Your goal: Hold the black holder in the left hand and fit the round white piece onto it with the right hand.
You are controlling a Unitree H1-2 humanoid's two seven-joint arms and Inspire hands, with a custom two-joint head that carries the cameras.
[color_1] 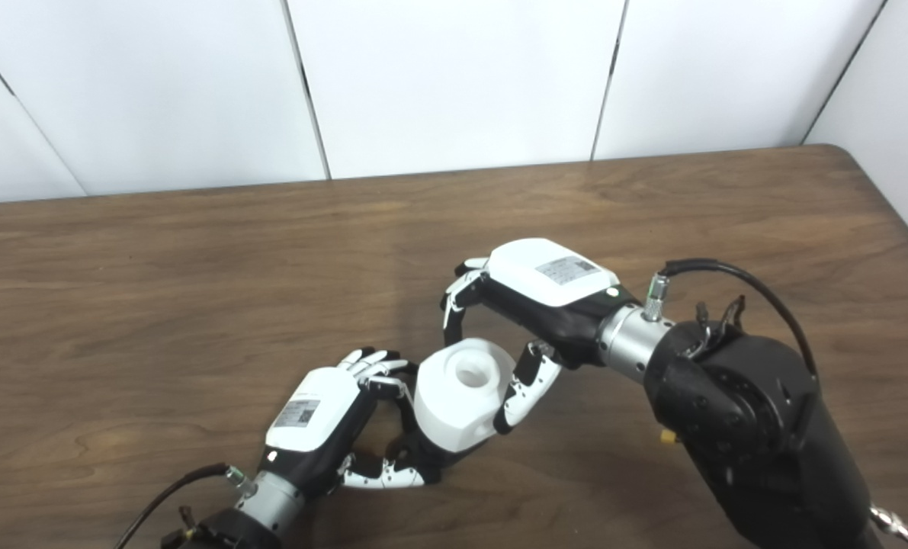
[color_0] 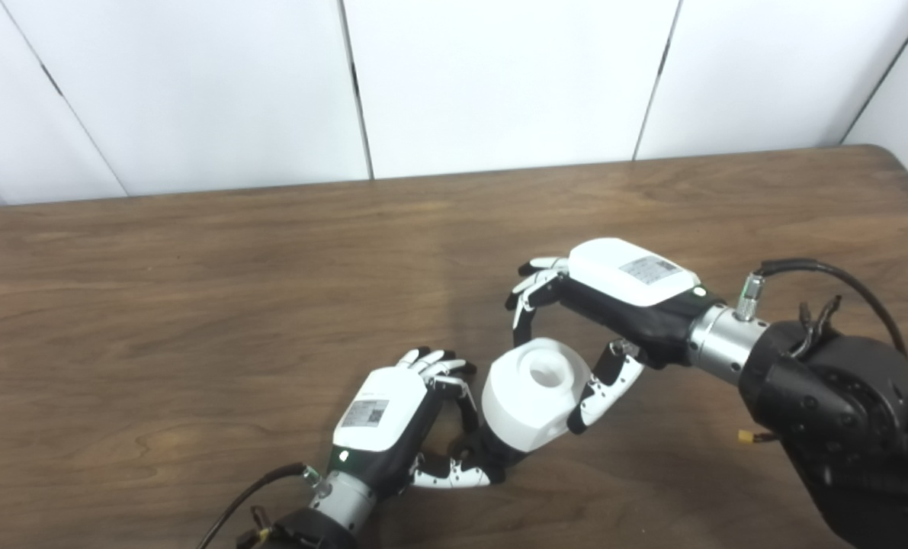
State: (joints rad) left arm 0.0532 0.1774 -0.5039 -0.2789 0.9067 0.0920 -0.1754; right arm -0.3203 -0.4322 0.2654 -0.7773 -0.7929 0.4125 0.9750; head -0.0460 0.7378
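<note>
The round white piece (color_0: 534, 400) is a thick cylinder with a hole in its top, tilted toward the right. It sits on the black holder (color_0: 502, 455), of which only a dark stub shows beneath it. My left hand (color_0: 393, 423) is shut on the holder near the table's front, fingers and thumb curled around its base. My right hand (color_0: 614, 305) reaches in from the right and is shut on the white piece, its thumb (color_0: 602, 393) pressing the right side and its fingers (color_0: 526, 301) curling over the far top edge.
A brown wooden table (color_0: 194, 305) spans the view, with white wall panels behind. The table's far right corner (color_1: 842, 152) is rounded. My right forearm (color_0: 835, 412) with its cable fills the lower right.
</note>
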